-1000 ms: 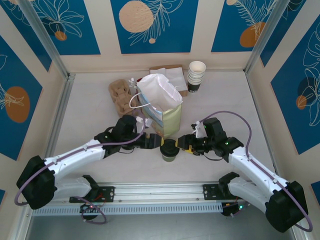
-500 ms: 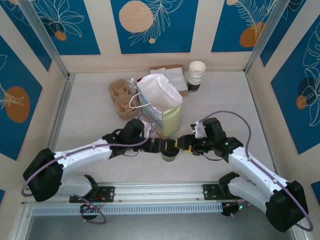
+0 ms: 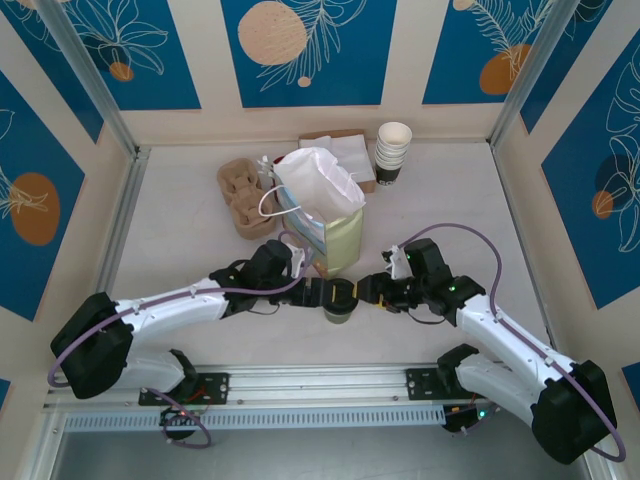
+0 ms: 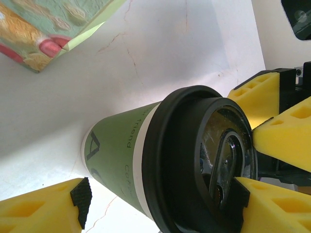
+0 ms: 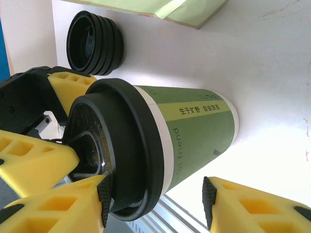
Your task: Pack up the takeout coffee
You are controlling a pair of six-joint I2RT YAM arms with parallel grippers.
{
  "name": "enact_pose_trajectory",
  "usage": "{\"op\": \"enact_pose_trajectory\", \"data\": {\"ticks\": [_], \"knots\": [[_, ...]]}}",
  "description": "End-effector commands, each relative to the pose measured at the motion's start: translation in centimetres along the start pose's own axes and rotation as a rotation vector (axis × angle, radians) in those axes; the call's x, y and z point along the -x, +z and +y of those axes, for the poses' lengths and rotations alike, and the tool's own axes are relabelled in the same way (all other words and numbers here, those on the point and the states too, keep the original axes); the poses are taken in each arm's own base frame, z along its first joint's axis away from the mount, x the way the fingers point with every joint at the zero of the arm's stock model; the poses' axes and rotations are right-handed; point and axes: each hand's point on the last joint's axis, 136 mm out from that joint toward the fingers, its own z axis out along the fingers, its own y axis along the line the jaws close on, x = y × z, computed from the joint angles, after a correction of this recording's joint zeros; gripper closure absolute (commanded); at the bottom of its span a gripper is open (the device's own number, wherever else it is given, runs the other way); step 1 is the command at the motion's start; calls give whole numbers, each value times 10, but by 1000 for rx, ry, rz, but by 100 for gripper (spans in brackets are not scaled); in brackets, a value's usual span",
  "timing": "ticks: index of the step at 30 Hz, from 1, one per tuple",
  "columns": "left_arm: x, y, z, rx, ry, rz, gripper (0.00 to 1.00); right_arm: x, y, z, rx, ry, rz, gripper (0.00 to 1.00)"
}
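Coffee comes first, at six o'clock on the surface [image 3: 180, 240], close to the near edge. The takeout coffee [image 3: 340, 302] stands upright there, a green-printed paper wall under a black snap-on lid [image 4: 194, 160]. The left claw [image 3: 320, 292] sits at its nine o'clock and the right claw [image 3: 368, 291] at its three o'clock, both at about lid height. Each is released: in the wrist views the yellow foam pads [image 5: 252, 206] stand apart, one close against the lid rim and the other clear of the cup's foot, so neither clamps the cup.

By its build the cup is light if empty and top-heavy if filled; which it is cannot be told. Its wall would likely dent under a hard squeeze, and the lid could pop off if pulled alone. The better hold is on the paper wall just under the rim, gentle, with the cup kept upright.

At the cup's twelve o'clock, just beside it, stands the handled paper bag [image 3: 335, 235]. A stack of black lids [image 5: 95, 43] lies near. Farther off are a pulp cup carrier [image 3: 240, 195] at eleven o'clock and stacked white cups [image 3: 392, 150] at one o'clock.
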Motion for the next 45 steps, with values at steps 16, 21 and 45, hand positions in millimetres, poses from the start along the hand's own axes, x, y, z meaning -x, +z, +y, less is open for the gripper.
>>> {"op": "enact_pose_trajectory", "data": {"ticks": [16,21,45], "knots": [[-17,7,23,64,-33,31,28,-7,4,-13,-40,0,24,46],[-19,10,24,60,-38,40,30,-5,2,-10,-60,-5,20,43],[-34,24,37,58,-81,87,47,0,14,-11,-75,-4,50,41]]}}
